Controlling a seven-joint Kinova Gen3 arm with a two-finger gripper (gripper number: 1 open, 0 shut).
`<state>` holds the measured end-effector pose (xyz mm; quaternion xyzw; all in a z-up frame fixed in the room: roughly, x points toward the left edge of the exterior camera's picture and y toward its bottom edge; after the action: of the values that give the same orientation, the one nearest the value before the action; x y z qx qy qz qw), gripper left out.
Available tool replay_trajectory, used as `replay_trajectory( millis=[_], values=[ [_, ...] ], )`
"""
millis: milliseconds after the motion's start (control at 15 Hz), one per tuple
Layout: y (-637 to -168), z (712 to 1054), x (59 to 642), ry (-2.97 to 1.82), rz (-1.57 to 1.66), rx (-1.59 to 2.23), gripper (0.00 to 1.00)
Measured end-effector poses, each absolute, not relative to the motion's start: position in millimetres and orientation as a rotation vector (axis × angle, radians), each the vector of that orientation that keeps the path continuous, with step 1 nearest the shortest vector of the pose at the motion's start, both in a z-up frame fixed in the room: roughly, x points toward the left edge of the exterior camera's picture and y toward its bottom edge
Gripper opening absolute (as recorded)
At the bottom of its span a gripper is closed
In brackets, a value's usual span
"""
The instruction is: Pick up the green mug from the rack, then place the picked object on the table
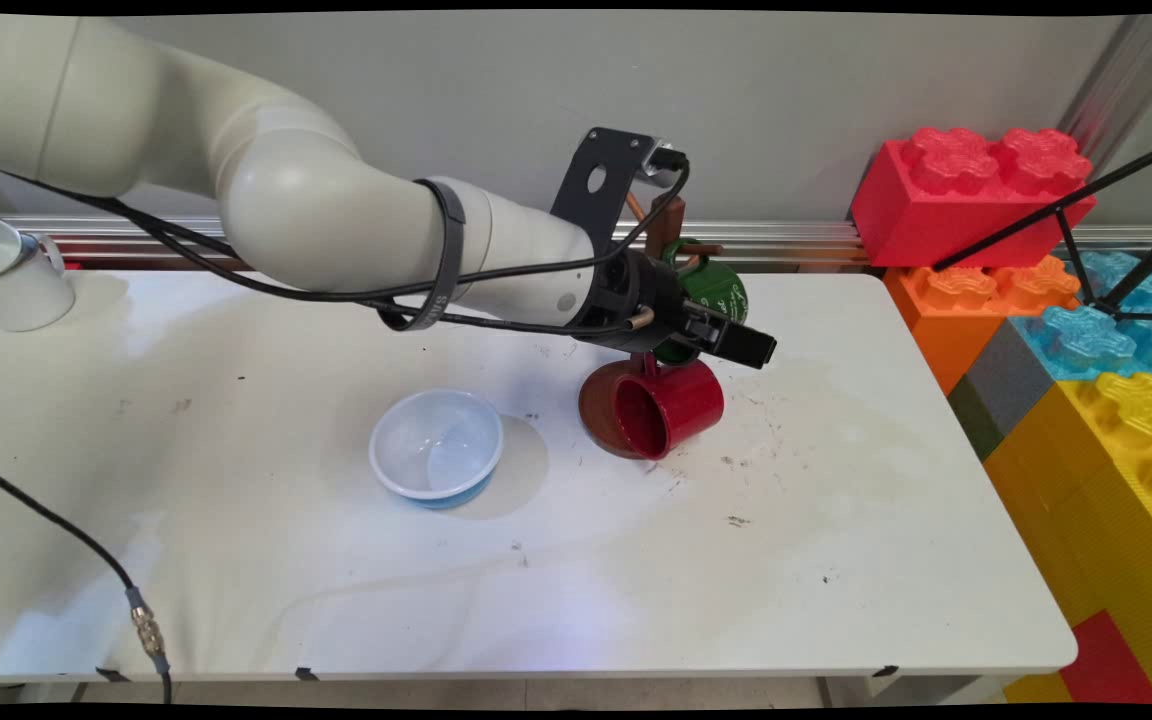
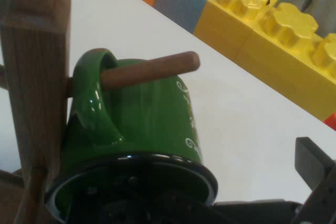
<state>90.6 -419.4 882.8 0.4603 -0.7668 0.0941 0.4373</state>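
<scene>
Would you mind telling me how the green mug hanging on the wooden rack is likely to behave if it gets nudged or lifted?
The green mug hangs by its handle on a wooden peg, so a nudge would probably swing it. Its glossy surface looks glazed, so likely slippery, rigid and chippable. The peg looks smooth and ends without a stop, so the mug might slide off it.

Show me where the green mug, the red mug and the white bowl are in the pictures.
green mug (image 2: 152,124), hand view, on its side wall below the wooden peg.
red mug (image 1: 681,400), main view, on its outer side wall.
white bowl (image 1: 436,447), main view, on its inner bottom.
</scene>
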Motion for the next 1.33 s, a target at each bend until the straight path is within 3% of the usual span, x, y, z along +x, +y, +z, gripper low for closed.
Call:
replay_trajectory(
  millis=[667, 733, 1333],
  values=[
    [-423.0, 877.0, 92.8, -1.884, 0.229, 1.151, 1.00],
    [-423.1, 877.0, 93.1, -1.882, 0.229, 1.150, 0.00],
    [-423.0, 873.8, 100.1, -1.882, 0.231, 1.166, 0.00]
  ],
)
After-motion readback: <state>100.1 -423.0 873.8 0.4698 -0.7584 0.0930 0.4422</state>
